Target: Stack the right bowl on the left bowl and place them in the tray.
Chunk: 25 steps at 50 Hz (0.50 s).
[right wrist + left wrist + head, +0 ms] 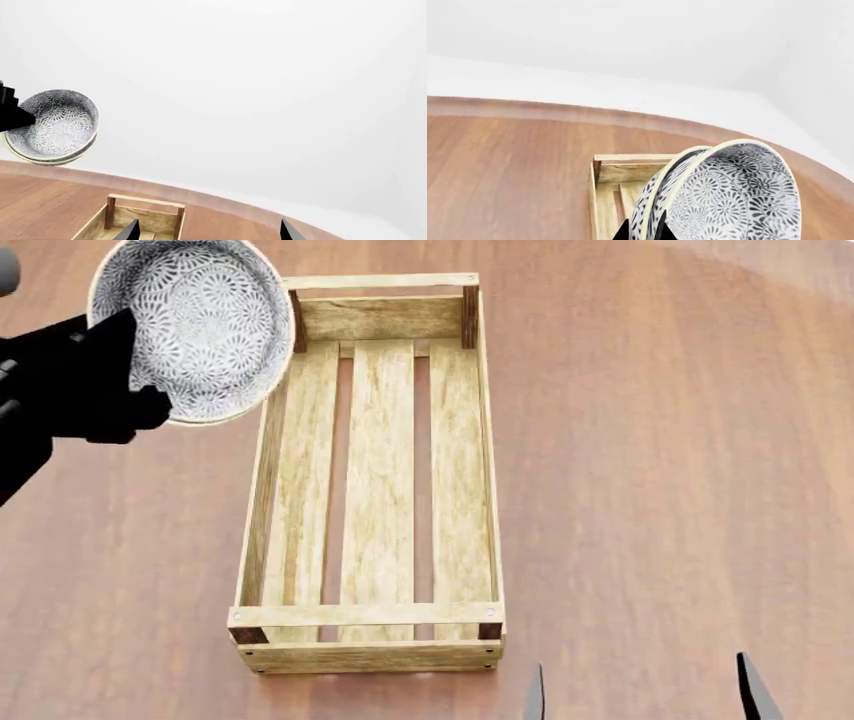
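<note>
Your two nested black-and-white floral-patterned ceramic bowls (200, 325) sit tilted on edge, one inside the other, lifted clear of the brown wooden table (641, 440). They hang above the far left corner of the long light-wood slatted tray (380, 480), overlapping its left rim in the head view. Your left gripper (644, 231) is clenched on the bowls' rims, its dark fingertips (622, 231) straddling the lower edge (mostly cut off in its wrist view). Your right gripper (645, 688) waits spread apart near the tray's near right corner, only its tips visible.
</note>
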### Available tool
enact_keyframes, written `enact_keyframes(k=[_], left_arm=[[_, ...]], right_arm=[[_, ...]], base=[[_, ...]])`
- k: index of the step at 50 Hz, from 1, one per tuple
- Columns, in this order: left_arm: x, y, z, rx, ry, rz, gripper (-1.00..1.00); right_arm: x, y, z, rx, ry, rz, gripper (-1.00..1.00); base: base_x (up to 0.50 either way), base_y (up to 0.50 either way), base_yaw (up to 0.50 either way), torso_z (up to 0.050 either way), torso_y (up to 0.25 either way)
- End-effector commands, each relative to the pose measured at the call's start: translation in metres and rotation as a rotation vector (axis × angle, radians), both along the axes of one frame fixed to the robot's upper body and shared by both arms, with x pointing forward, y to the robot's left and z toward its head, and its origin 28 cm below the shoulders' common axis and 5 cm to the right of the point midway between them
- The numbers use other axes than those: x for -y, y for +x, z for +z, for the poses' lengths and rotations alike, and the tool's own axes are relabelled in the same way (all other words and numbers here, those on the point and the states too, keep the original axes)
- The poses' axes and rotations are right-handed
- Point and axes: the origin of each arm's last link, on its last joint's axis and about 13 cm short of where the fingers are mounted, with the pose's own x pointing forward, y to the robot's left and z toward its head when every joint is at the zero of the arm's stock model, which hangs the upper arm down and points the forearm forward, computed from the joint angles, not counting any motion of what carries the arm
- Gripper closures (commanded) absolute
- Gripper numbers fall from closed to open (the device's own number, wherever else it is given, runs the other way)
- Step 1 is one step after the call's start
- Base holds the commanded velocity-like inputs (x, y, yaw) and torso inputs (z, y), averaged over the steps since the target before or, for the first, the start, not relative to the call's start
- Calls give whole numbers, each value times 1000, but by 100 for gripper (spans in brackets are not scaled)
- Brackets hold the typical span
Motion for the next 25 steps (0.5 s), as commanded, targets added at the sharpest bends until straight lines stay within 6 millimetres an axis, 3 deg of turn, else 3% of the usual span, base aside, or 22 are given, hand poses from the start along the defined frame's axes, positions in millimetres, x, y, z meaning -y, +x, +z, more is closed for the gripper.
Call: enact_keyframes(k=[1, 5, 25], left_arm=[[38, 27, 35, 154, 70, -84, 100], [46, 29, 27, 140, 68, -107, 100], [47, 41, 17, 73, -10, -125, 100]], right_arm=[[3, 2, -2, 11, -9, -4, -100], [4, 2, -4, 8, -8, -5, -100], [3, 2, -9, -5, -7, 1, -100]], base=[[0, 0, 0, 0, 0], [0, 0, 0, 0, 0], [0, 0, 0, 1, 1]])
